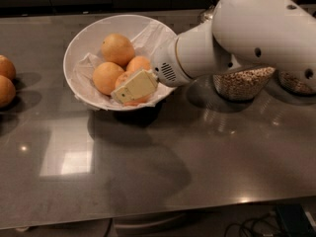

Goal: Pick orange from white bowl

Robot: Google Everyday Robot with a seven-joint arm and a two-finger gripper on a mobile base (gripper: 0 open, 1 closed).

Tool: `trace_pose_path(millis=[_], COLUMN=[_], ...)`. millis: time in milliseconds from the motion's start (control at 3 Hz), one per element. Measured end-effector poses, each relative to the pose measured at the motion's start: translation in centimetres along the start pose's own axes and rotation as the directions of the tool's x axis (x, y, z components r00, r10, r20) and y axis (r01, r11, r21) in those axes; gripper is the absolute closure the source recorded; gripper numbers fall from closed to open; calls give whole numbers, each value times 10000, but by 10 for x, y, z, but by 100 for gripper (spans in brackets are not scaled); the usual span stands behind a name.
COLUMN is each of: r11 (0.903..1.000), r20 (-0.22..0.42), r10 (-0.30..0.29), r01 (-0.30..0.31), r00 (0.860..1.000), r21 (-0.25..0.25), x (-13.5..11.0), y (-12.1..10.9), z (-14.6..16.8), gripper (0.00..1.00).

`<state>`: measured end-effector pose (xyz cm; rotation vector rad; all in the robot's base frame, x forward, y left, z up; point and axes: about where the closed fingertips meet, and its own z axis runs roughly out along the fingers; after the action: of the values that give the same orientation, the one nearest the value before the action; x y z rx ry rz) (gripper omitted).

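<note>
The white bowl (79,39), lined with crumpled white paper, stands at the back left of the dark counter. It holds several round fruits: two paler ones (117,49) (106,77), one behind (140,63), and the deeper-coloured orange (123,79) at the near right side. My gripper (133,87) reaches in over the bowl's right rim and lies right against this orange, covering most of it. The orange sits low in the bowl.
Two more orange fruits (5,67) (5,91) lie on the counter at the left edge. Glass jars of grain (242,83) (297,83) stand behind my white arm (247,33) at the right. The counter's front edge runs along the bottom.
</note>
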<state>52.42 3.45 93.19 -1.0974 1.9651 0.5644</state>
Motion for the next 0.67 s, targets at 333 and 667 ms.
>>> trace_pose_path(millis=[333,667], r11=[9995,9985], r20=[-83,-109], r10=[-131,-103], r01=[134,109], r00=[9999,9999], r21=[298,535], x=[-4,-4], y=[-4,-10], z=[1,3], gripper=[25,38])
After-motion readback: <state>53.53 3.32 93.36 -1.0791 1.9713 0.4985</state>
